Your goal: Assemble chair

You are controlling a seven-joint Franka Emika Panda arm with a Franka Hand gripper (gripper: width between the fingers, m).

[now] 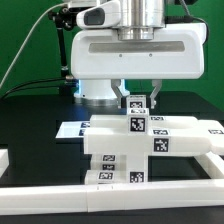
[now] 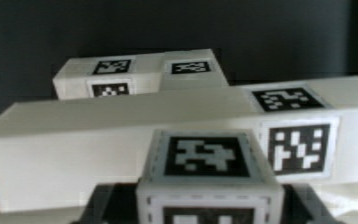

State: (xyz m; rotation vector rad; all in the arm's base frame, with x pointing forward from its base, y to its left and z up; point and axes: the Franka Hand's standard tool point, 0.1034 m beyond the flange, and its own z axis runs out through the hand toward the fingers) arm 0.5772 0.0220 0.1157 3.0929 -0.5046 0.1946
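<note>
The chair parts [image 1: 135,140] are matte white plastic, blocky and square-edged, and they lie gathered on the black table [image 1: 30,115] directly under the gripper [image 1: 137,92]. In the exterior view roughly four pieces can be told apart: a small tagged cube [image 1: 136,103] uppermost, a long flat panel [image 1: 150,126] lying crosswise beneath it, an upright blocky piece [image 1: 118,155] in front of that, and a short bar [image 1: 66,131] sticking out toward the exterior view's left. Where one part ends and the next begins is hard to tell, so the count is approximate.

Every part carries square black-and-white tags. About a dozen show in the exterior view and seven in the wrist view. They are coded patterns only, with no readable letters or brand names.

The gripper hangs from a glossy, rounded white arm housing. Its two light grey fingers [image 1: 119,91] reach down on either side of the small tagged cube, one on each flank. In the wrist view that cube [image 2: 204,178] fills the space nearest the camera, with dark finger pads [image 2: 105,200] close at its sides, but whether they actually press on it I cannot tell. Beyond the cube lies a long white beam [image 2: 123,135], and farther off another tagged block [image 2: 149,72].

A low white rail [image 1: 110,195], smooth and rectangular, borders the table in front of the parts.
</note>
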